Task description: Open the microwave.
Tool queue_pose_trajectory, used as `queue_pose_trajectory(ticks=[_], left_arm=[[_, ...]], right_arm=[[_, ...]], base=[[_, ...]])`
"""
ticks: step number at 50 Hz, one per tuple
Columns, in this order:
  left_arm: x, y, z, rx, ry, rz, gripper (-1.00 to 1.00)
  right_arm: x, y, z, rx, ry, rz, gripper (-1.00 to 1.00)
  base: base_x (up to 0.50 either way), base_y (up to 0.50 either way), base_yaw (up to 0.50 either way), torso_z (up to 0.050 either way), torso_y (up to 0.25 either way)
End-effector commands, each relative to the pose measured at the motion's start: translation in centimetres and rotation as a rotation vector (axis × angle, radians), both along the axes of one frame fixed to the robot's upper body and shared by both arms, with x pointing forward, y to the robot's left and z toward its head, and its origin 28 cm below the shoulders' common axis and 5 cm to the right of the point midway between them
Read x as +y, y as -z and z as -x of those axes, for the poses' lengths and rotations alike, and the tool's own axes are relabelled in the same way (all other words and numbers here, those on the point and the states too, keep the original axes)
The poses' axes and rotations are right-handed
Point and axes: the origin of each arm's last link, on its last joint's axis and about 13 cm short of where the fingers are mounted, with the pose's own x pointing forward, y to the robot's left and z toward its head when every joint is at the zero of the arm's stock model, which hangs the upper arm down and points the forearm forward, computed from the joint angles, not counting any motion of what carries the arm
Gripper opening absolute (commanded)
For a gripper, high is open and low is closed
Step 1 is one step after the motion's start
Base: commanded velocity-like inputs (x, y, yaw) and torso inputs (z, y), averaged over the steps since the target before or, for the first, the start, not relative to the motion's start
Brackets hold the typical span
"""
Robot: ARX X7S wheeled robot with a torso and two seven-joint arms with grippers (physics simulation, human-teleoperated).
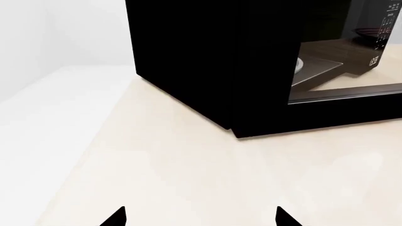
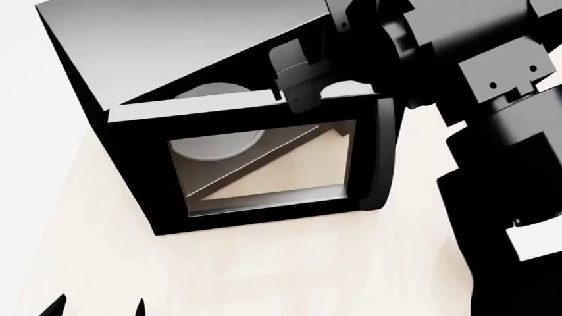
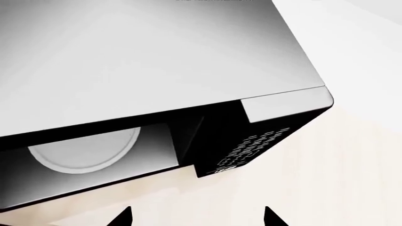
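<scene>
The microwave (image 2: 176,46) is a large black box on a pale counter. Its glass-windowed door (image 2: 263,164) stands swung partly out from the body, and the white turntable (image 2: 210,92) shows through the gap above it. A vertical black handle (image 2: 383,151) runs down the door's right edge. My right gripper (image 2: 303,82) hovers at the door's upper right corner, open and holding nothing. From the right wrist I see the turntable (image 3: 82,150) and the keypad (image 3: 251,148). My left gripper (image 2: 97,306) is open, low over the counter, well short of the microwave (image 1: 188,61).
The pale counter (image 2: 263,270) stretches in front of the microwave. Its left edge (image 1: 75,155) meets a white surface. My right arm (image 2: 501,164) fills the right side of the head view.
</scene>
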Motion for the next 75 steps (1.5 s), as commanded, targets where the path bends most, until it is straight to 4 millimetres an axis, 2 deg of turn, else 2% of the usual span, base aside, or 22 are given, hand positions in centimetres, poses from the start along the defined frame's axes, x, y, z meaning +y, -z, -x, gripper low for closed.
queue_pose_trajectory(ticks=[1,31,36,55,75], left_arm=[[0.0,0.2,0.0,0.015,0.001,0.003,1.00],[0.0,0.2,0.0,0.014,-0.001,0.008,1.00],[0.0,0.2,0.1,0.013,-0.001,0.007,1.00],[0.0,0.2,0.1,0.013,0.001,0.008,1.00],[0.0,0.2,0.0,0.016,0.000,0.011,1.00]], right_arm=[[-0.2,1.2,0.0,0.034,-0.003,-0.015,1.00],[-1.3,2.7,1.1,0.059,0.010,-0.080,1.00],[-1.2,3.6,1.5,0.077,0.001,-0.062,1.00],[-1.1,4.6,2.5,0.091,-0.017,-0.109,1.00],[-1.1,4.8,3.4,0.122,-0.031,-0.174,1.00]], base=[[0.00,0.00,0.00,0.000,0.000],[0.00,0.00,0.00,-0.001,-0.002],[0.00,0.00,0.00,-0.002,-0.002],[0.00,0.00,0.00,-0.002,-0.004],[0.00,0.00,0.00,-0.002,-0.004]])
